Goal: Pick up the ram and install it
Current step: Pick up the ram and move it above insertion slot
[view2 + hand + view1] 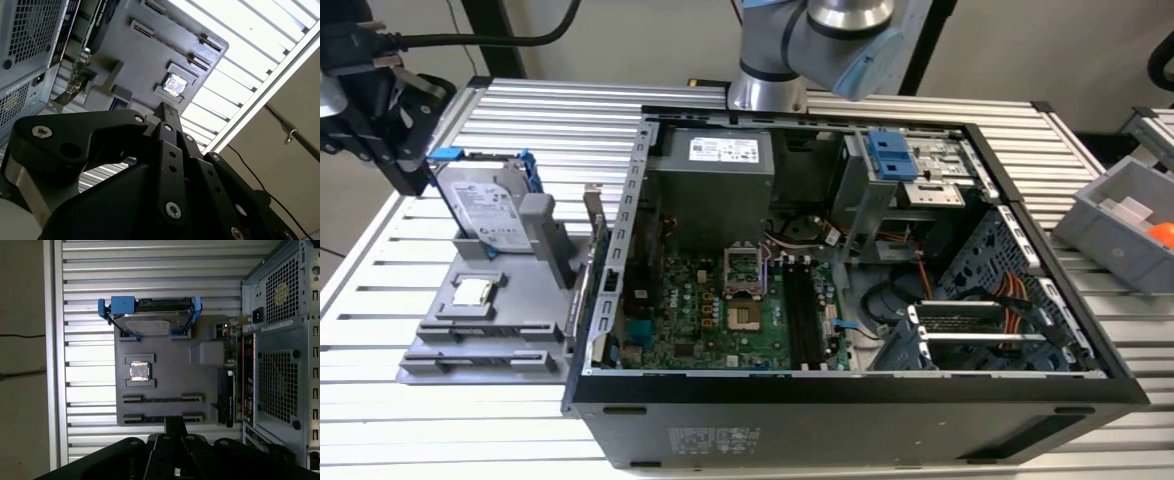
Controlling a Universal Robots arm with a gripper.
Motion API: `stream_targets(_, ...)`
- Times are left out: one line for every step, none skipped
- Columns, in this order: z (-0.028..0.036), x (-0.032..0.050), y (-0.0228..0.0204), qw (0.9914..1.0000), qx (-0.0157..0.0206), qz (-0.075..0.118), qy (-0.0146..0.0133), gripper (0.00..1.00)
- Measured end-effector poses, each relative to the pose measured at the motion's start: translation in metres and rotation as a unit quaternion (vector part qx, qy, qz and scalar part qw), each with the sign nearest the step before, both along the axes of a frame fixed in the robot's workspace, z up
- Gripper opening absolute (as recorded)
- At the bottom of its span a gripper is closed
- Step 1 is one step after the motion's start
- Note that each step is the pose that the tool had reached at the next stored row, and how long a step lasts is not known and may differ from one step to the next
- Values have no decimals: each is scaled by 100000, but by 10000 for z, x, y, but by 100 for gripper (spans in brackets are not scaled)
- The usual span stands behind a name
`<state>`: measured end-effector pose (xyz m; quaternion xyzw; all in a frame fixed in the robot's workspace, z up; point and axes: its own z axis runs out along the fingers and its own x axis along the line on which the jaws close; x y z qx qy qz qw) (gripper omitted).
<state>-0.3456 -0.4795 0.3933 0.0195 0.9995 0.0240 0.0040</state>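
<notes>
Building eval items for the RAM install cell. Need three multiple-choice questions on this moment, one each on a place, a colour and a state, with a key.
1. Where does the hard drive stand?
A) inside the computer case
B) on the grey fixture, at the exterior view's left of the case
C) on the floor

2. What colour is the hard drive's frame?
A) red
B) yellow
C) blue

3. How is the gripper?
A) shut, with nothing in it
B) shut on the hard drive
C) wide open

Key:
1 B: the drive stands on edge in the grey fixture, outside the case.
2 C: blue shows along the drive's edges in the exterior view and the first wrist view.
3 A: in both wrist views the fingertips meet with nothing between them.
</notes>
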Motion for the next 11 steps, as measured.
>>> stream_targets(0, -1, -11, 100000, -2, 2, 2, 0)
stream_targets(0, -2, -21, 100000, 2, 3, 0, 0)
stream_targets(0, -2, -32, 100000, 5, 2, -2, 0)
stream_targets(0, -3, -42, 100000, 4, 3, -1, 0)
stream_targets(0, -4, -52, 100000, 0, 0, 1, 0)
stream_targets(0, -5, -63, 100000, 3, 2, -1, 0)
stream_targets(0, -5, -73, 100000, 2, 2, -1, 0)
stream_targets(0, -6, -83, 100000, 2, 2, 0, 0)
stream_targets(0, -7, -93, 100000, 0, 3, -1, 0)
stream_targets(0, -8, -103, 100000, 4, 4, -3, 0)
stream_targets(0, -9, -113, 100000, 1, 1, -1, 0)
